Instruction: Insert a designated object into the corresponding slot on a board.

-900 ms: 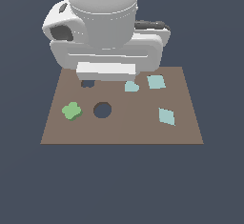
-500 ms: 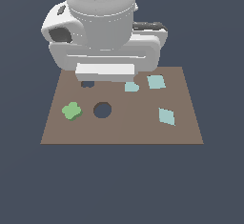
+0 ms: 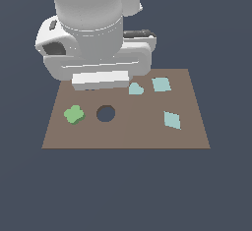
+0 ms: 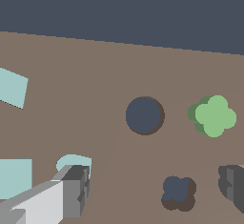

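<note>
The green clover piece [image 3: 74, 114] lay flat on the brown board [image 3: 123, 136], toward the exterior view's left, just beside the round hole [image 3: 105, 113]. Its clover-shaped slot [image 4: 177, 192] was near, empty. The end effector [image 4: 155, 189] hung over that slot, fingers [image 4: 75, 189] spread wide apart, holding nothing.

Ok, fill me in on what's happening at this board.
A simulated Panda arm hangs over the far part of the brown board, its claw open and holding nothing. The green clover piece lies loose on the board beside the round hole. Its clover-shaped slot is empty, sitting between the claw's fingers in the wrist view. Nothing is grasped yet.
</note>
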